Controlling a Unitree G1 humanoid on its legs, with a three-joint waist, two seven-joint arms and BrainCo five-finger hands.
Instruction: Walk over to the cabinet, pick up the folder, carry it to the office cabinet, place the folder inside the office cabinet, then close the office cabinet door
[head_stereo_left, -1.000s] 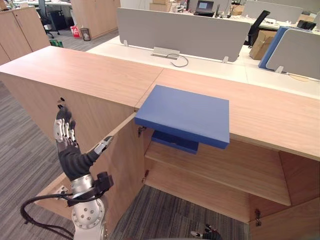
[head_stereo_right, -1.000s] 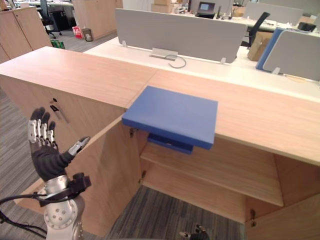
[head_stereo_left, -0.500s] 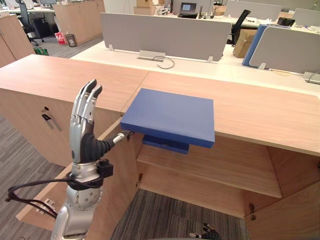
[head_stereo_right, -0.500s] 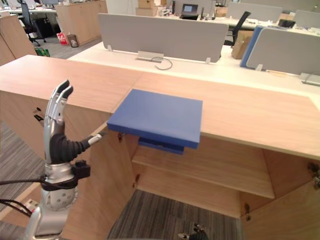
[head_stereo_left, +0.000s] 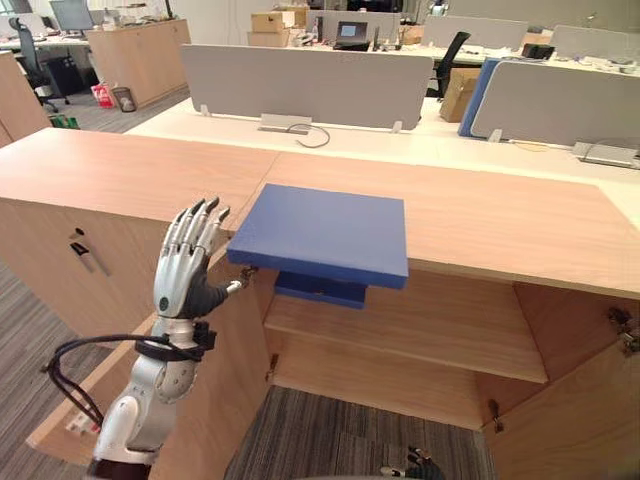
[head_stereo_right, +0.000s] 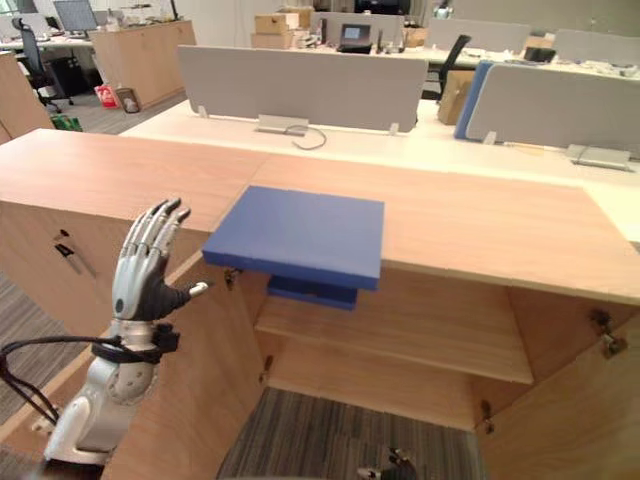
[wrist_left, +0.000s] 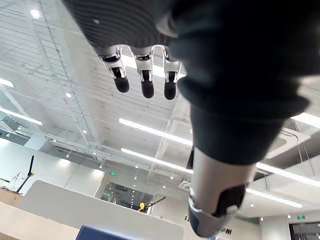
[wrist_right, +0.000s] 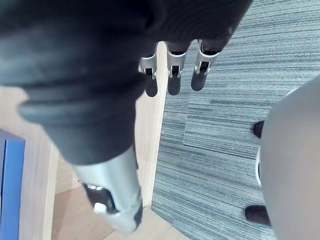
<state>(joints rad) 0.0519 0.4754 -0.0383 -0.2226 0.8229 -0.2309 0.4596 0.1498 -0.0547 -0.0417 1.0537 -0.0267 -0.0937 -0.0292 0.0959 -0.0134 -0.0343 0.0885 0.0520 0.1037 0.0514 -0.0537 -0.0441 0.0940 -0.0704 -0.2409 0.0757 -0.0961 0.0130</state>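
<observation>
Left eye view: the folder (head_stereo_left: 320, 232) lies on the cabinet's top surface (head_stereo_left: 500, 225), front edge overhanging the open compartment (head_stereo_left: 400, 340); the left hand (head_stereo_left: 185, 275) is raised beside the folder's left front corner. Left wrist view: its fingers (wrist_left: 145, 82) are straight, holding nothing. Right wrist view: the right hand (wrist_right: 172, 70) hangs relaxed, empty, over carpet (wrist_right: 225, 125), well apart from the folder.

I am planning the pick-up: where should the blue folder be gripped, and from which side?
Probably its front edge, from the front: the folder lies flat on the cabinet top and overhangs it, leaving room for a thumb beneath. The open left hand is nearest.
</observation>
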